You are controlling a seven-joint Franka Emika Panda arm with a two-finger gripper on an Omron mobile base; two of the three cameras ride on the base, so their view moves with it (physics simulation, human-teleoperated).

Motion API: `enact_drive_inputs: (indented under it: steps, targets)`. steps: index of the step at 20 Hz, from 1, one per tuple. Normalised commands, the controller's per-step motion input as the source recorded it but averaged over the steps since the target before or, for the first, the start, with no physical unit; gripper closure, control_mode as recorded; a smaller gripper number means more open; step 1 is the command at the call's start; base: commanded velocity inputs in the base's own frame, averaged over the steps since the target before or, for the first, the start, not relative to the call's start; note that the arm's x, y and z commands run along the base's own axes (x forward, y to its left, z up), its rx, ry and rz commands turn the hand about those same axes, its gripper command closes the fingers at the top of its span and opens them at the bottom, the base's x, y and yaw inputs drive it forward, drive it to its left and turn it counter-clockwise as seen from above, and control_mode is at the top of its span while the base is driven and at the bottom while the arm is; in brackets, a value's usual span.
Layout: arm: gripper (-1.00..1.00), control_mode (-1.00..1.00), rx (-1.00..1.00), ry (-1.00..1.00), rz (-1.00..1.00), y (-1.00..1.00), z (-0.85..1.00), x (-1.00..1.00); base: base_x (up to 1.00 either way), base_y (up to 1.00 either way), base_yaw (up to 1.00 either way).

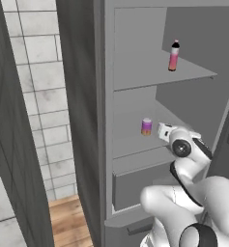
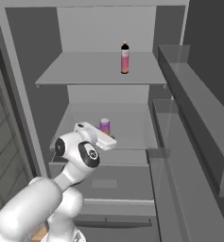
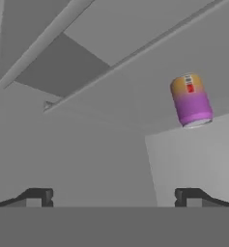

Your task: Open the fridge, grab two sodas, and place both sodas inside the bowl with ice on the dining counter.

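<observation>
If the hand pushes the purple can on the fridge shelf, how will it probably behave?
The purple can is short and stands upright, so it would probably slide rather than tip. Its round, smooth-looking side may slip between the fingers. Knocked over, it would likely roll on the flat shelf.

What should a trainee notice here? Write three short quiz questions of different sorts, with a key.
1. True or false: the fridge door is open.
2. Which soda stands on the upper shelf: A) pink bottle, B) purple can, C) both?
3. Fill in: the gripper has its fingers ____ and apart from the purple can.

Key: 1 true. 2 A; the can is on the shelf below. 3 open.
</observation>
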Motion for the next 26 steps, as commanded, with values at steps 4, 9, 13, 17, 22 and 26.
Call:
enact_drive_inputs:
  steps: [4, 9, 13, 17, 22, 26]
  targets:
    - [-1.0, -1.0, 0.36, 0.09, 0.0, 0.01, 0.52, -0.25, 0.0, 0.0, 0.0]
    - [-1.0, -1.0, 0.39, 0.06, -0.06, 0.25, 0.5, -0.18, 0.0, 0.0, 0.0]
    - [-1.0, -1.0, 0.39, 0.05, -0.12, 0.47, 0.49, -0.2, 0.0, 0.0, 0.0]
    - [-1.0, -1.0, 0.39, 0.07, -0.1, 0.32, 0.61, -0.21, 0.0, 0.0, 0.0]
    - [-1.0, -1.0, 0.43, 0.01, -0.06, -0.02, 0.26, -0.34, 0.0, 0.0, 0.0]
    - [-1.0, -1.0, 0.46, 0.0, -0.05, -0.01, 0.01, -0.42, 0.0, 0.0, 0.0]
